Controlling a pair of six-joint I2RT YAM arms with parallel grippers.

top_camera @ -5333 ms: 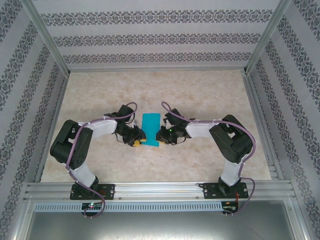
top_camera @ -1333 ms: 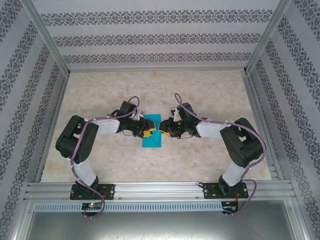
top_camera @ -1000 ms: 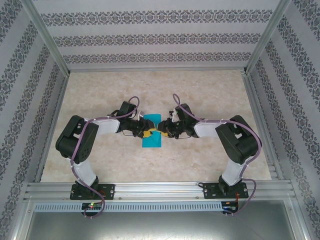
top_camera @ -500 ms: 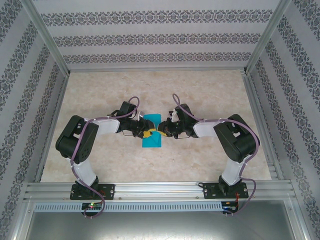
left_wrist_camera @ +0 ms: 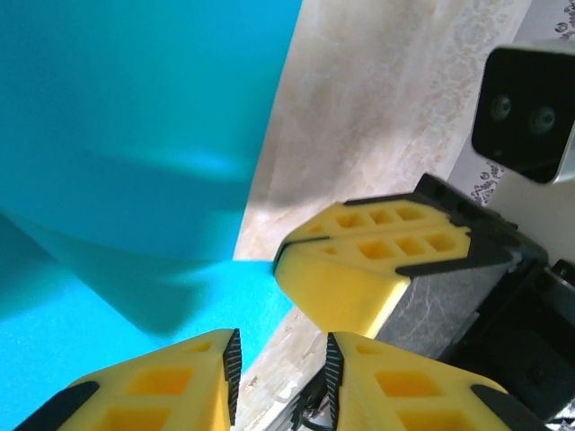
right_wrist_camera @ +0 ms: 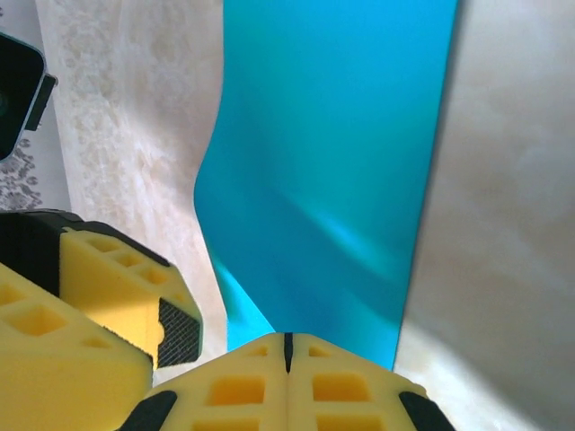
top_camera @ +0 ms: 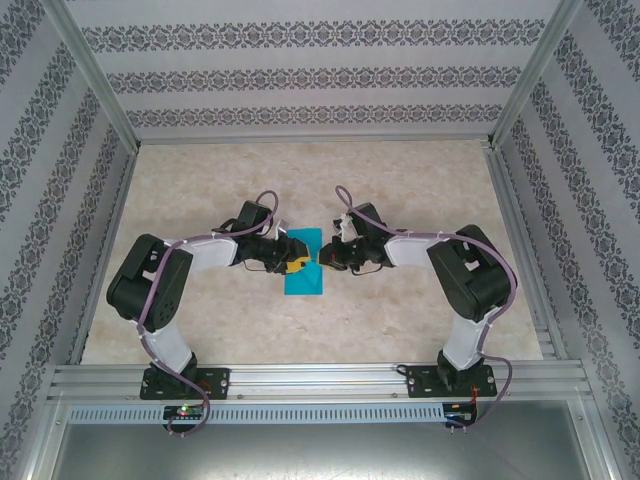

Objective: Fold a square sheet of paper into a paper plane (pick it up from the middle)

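top view: patterned walls (top_camera: 300, 70) and an aluminium frame (top_camera: 320, 378) enclose a marbled table (top_camera: 200, 320). the left arm (top_camera: 150, 290) reaches in from 8 o'clock and the right arm (top_camera: 475, 280) from 4 o'clock; both meet at the table's centre. there lies the square sheet of paper (top_camera: 303, 278), teal and folded into a narrow strip with its long axis running 12 to 6 o'clock. the left gripper (top_camera: 292, 264) sits over the strip's 9 o'clock edge and the right gripper (top_camera: 322, 256) at its 3 o'clock edge, the 2 just beside each other.

right wrist view: the right gripper (right_wrist_camera: 287, 346) has its 2 yellow fingers pressed fully together, pinching the paper's (right_wrist_camera: 341, 135) near edge; the upper layer bows up off the table.

left wrist view: the left gripper (left_wrist_camera: 281, 359) stands slightly apart with a narrow gap and nothing between its fingers; the paper (left_wrist_camera: 135, 108) lies toward 10 o'clock of it.
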